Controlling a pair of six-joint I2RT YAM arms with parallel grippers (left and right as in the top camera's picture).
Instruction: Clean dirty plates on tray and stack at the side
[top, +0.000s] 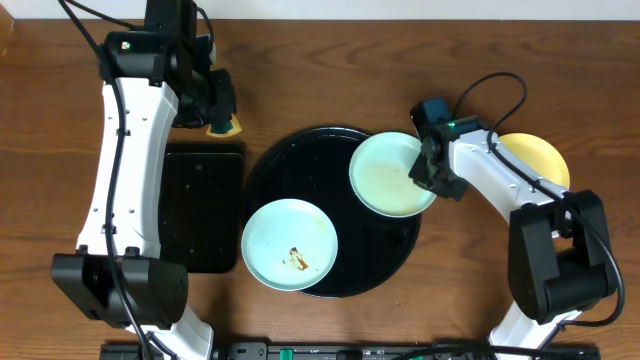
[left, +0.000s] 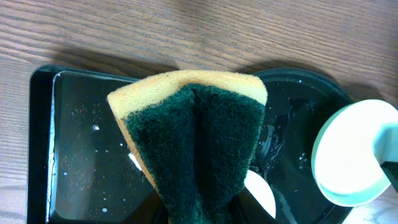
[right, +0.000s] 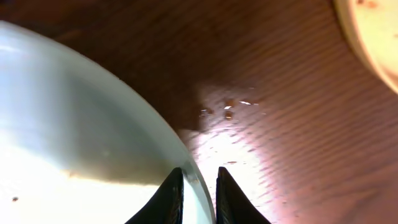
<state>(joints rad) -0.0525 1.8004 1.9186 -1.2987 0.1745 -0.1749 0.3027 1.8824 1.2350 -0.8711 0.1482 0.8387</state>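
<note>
The round black tray (top: 330, 150) holds a pale blue plate (top: 290, 245) with brown smears at its front left. My right gripper (top: 437, 172) is closing on the right rim of a second pale blue plate (top: 385, 175), which sits over the tray's right side. In the right wrist view my fingers (right: 199, 194) straddle that plate's rim (right: 74, 137). The pale yellow plate (top: 535, 160) lies on the table to the right and shows in the right wrist view's top corner (right: 373, 31). My left gripper (top: 222, 118) is shut on a yellow and green sponge (left: 193, 137) above the table's back left.
A rectangular black tray (top: 205, 210) with water specks lies left of the round tray and shows in the left wrist view (left: 62, 155). Small wet spots (right: 227, 109) mark the wooden table near the right gripper.
</note>
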